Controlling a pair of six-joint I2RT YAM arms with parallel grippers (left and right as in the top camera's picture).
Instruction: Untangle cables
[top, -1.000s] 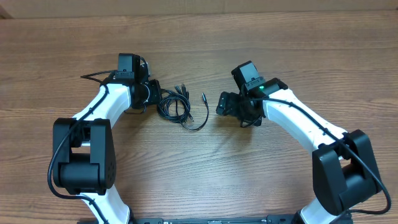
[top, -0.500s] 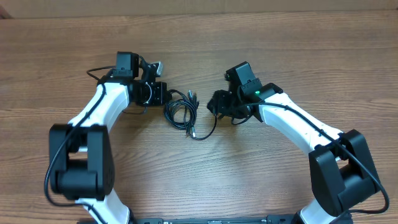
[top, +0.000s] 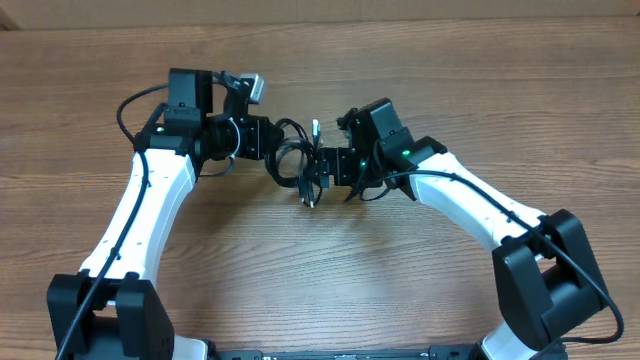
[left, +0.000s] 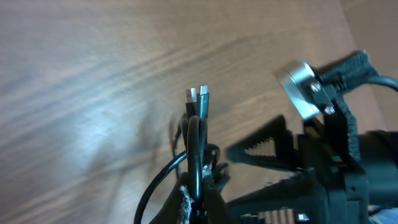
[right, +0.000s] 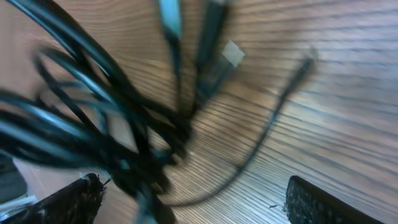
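cables limp, light; my left gripper pinches the bunch, right gripper gapes empty; i'd grab a plug end.

The cables are found over the middle of the table, with the left gripper just to their left and the right gripper just to their right. In the left wrist view, two plugs are seen side by side above the bunch.
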